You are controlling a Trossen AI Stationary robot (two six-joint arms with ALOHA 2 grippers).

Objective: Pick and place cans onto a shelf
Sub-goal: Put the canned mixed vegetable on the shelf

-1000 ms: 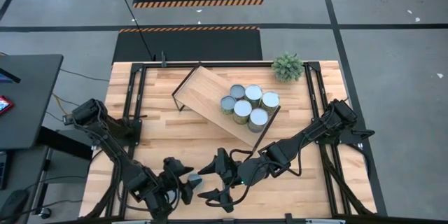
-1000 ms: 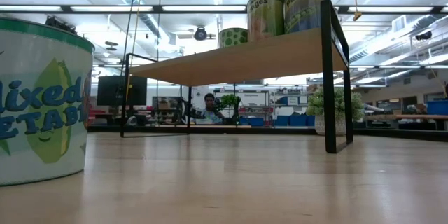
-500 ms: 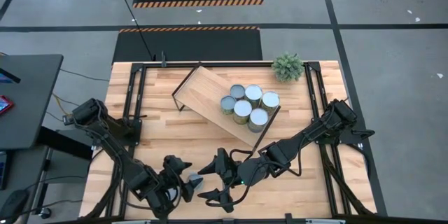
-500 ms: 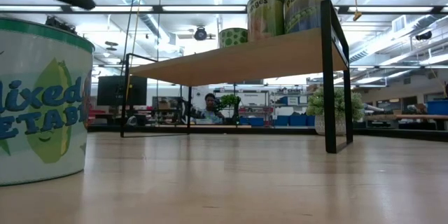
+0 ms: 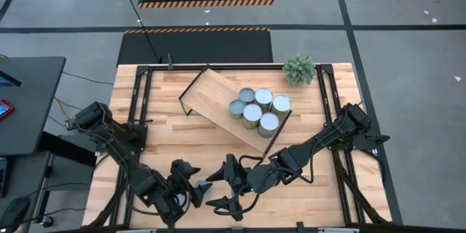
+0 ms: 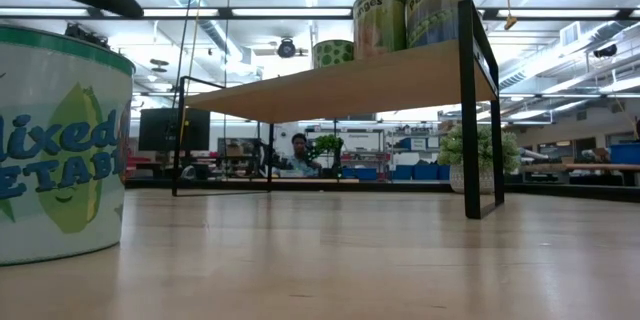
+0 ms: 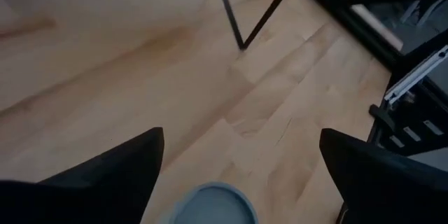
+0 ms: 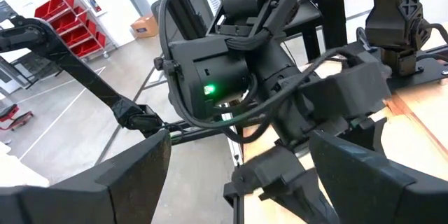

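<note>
A can with a pale blue-grey top (image 7: 213,203) stands upright on the tabletop near the front edge; in the low view it is the large labelled can (image 6: 60,140) at the left. My left gripper (image 7: 241,134) is open, one finger on each side of this can (image 5: 200,186), apart from it. My right gripper (image 5: 212,191) stands open just right of the can, with nothing between its fingers (image 8: 240,140). The shelf (image 5: 218,98) stands aslant in the middle of the table, and several cans (image 5: 258,109) stand on its right end (image 6: 405,15).
A small potted plant (image 5: 299,68) stands at the table's far right. Black frame rails (image 5: 142,102) run along the table's left and right sides. Bare tabletop (image 6: 340,250) lies between the near can and the shelf. A person (image 6: 298,148) sits far off in the room.
My left gripper has opened around the can and let it go; one dark finger has come further into the low view above the can. The can stands where it was. My right arm has kept still.
</note>
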